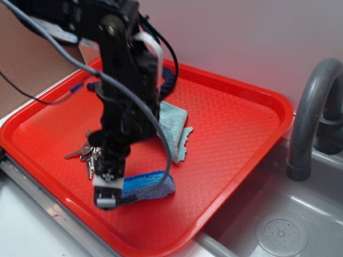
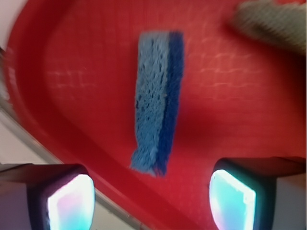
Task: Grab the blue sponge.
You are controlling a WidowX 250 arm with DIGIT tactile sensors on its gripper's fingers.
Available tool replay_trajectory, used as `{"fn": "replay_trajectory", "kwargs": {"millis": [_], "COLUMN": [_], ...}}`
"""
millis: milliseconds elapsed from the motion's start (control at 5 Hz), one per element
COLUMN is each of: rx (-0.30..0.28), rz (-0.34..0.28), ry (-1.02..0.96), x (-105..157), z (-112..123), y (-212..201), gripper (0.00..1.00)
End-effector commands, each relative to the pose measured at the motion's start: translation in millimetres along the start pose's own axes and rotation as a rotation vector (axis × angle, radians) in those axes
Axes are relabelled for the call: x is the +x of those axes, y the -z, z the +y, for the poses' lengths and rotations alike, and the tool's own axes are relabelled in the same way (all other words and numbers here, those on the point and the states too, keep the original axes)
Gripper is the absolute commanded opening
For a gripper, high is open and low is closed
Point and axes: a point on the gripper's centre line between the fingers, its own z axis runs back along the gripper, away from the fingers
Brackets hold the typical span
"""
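Your gripper (image 2: 151, 201) has its fingers (image 2: 71, 203) spread wide, nothing held. The periwinkle-blue porous foam sponge (image 2: 157, 100) lies mid-frame on the red plastic tray (image 2: 230, 120), lined up between them so you can drop straight down.

A red tray (image 1: 236, 134) with a waffle-textured floor carries everything. The blue sponge (image 1: 147, 187) lies on it near the front rim. Just behind the sponge lies a pale woven cloth (image 1: 176, 126); to the sponge's left sits a bunch of keys (image 1: 86, 154). A dark rope (image 1: 169, 80) lies behind the cloth.
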Motion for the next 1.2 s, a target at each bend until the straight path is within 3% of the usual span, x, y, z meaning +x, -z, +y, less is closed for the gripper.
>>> {"fn": "replay_trajectory", "kwargs": {"millis": [0,200,400,600,800,1000], "rx": [-0.024,-0.010,-0.009,0.005,0.008,-0.114], "rz": [0.043,0.066,0.049,0.022,-0.074,-0.220], "ry": [-0.033,-0.039,-0.047,-0.069,-0.213,-0.425], "x": [-9.8,-3.1,1.3,-1.3,-29.9,-78.3], "z": [-3.2,-2.2,-1.8,3.5,22.4,60.4], "y": [10.9,15.3,12.8,5.0,-21.6,-47.4], "gripper": [1.00,1.00,0.87,0.00,0.00,0.00]}}
